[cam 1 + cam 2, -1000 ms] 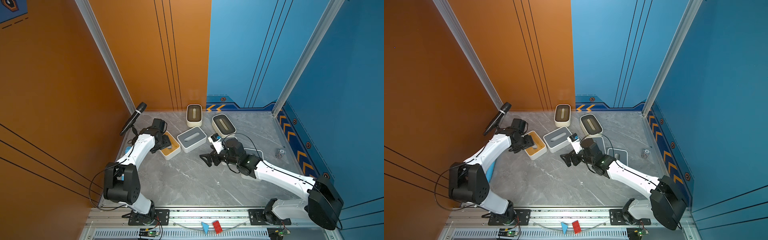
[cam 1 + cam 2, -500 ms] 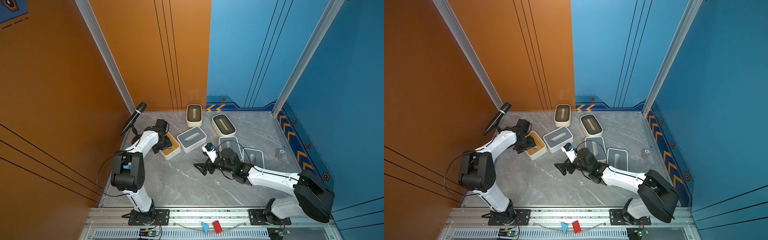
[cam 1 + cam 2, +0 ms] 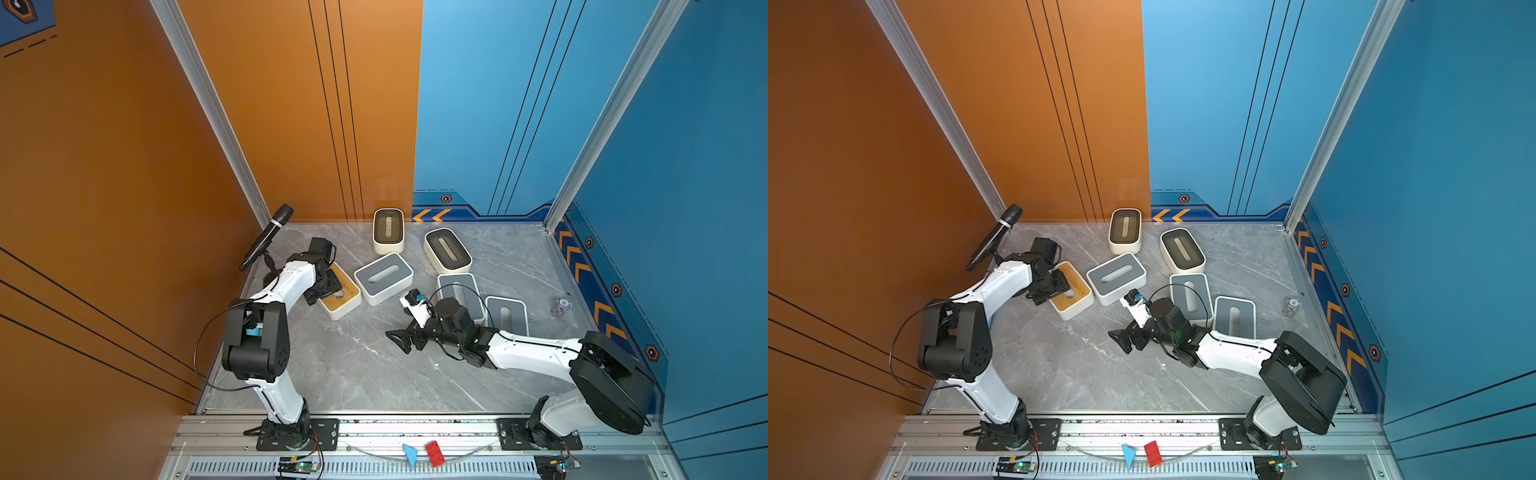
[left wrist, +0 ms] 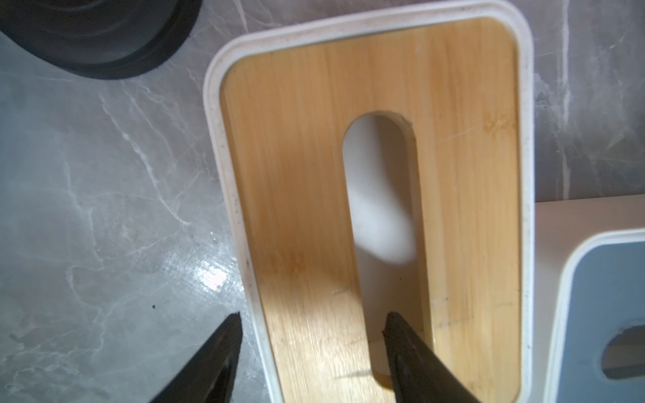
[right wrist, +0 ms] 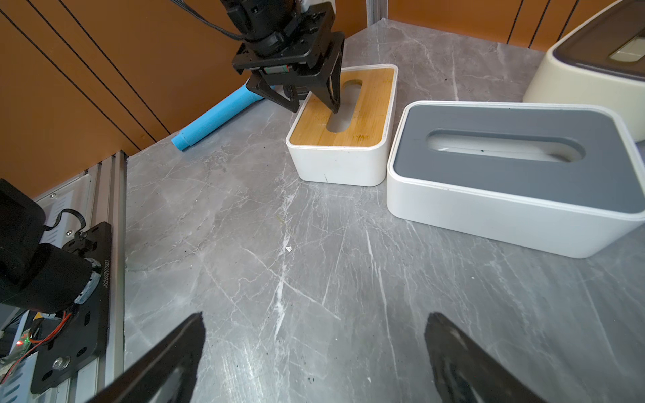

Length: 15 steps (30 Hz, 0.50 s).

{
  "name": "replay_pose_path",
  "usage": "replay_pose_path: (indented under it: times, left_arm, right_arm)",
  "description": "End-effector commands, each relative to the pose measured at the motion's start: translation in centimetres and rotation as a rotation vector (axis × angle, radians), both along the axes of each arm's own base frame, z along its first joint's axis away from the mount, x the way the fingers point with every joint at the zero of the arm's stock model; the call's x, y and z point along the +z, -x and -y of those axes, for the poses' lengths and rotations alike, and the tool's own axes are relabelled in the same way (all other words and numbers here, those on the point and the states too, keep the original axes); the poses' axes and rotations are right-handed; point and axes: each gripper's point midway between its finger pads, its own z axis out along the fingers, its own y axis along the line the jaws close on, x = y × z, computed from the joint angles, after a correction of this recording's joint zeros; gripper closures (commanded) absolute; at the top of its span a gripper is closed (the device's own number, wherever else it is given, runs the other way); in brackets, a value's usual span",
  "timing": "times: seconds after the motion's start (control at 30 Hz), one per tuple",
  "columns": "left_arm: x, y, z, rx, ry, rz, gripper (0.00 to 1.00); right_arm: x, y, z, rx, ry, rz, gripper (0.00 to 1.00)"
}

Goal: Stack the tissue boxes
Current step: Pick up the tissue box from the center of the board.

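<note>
**A:** The pick was on! The left gripper (image 4: 312, 319) sat down over the wood-lidded box (image 4: 296, 174), with one finger outside its long wall and the other sunk in the slot.

**B:** Did it have hold?

**A:** Not quite, by my reading. The jaws were half-narrowed round that strip of lid and wall, and the left wrist view showed a sliver of gap at each finger. Nothing was stacked. All six lay singly on the table (image 3: 353, 374). The wood one was at the left, just beside a grey-lidded box (image 3: 383, 277). A second grey box (image 3: 448, 284) and a third grey box (image 3: 517, 311) lay by the right arm. One dark brown box (image 3: 380, 232) stood at the back wall, and another dark brown box (image 3: 446, 248) was near it.

**B:** And the right gripper (image 5: 316, 317)?

**A:** It was spread wide and empty, low over bare table mid-floor.

**B:** What did the next move call for?

**A:** I'd say it had to finish the squeeze and lift straight, so the slot finger didn't snag. Then it had to carry the box across and square it on a neighbour's lid.

**B:** What had changed from a second earlier?

**A:** The left jaws had come in. The right arm had drawn back toward the front rail, uncovering the two grey boxes. No box had shifted.
</note>
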Motion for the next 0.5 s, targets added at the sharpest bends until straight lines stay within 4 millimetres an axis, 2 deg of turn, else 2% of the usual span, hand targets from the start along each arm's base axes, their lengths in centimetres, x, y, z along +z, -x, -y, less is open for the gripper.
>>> replay_pose_path:
  times: [0.0,0.47]
  left_arm:
    - [-0.50,-0.22,-0.71,0.031,-0.019,-0.006,0.34]
    - [-1.44,-0.18,-1.29,0.054,-0.040,-0.019,0.37]
  right_arm:
    - [1.19,-0.19,-0.79,0.014,-0.021,0.036,0.00]
    - [1.30,0.05,-0.98,0.029,-0.024,0.035,0.00]
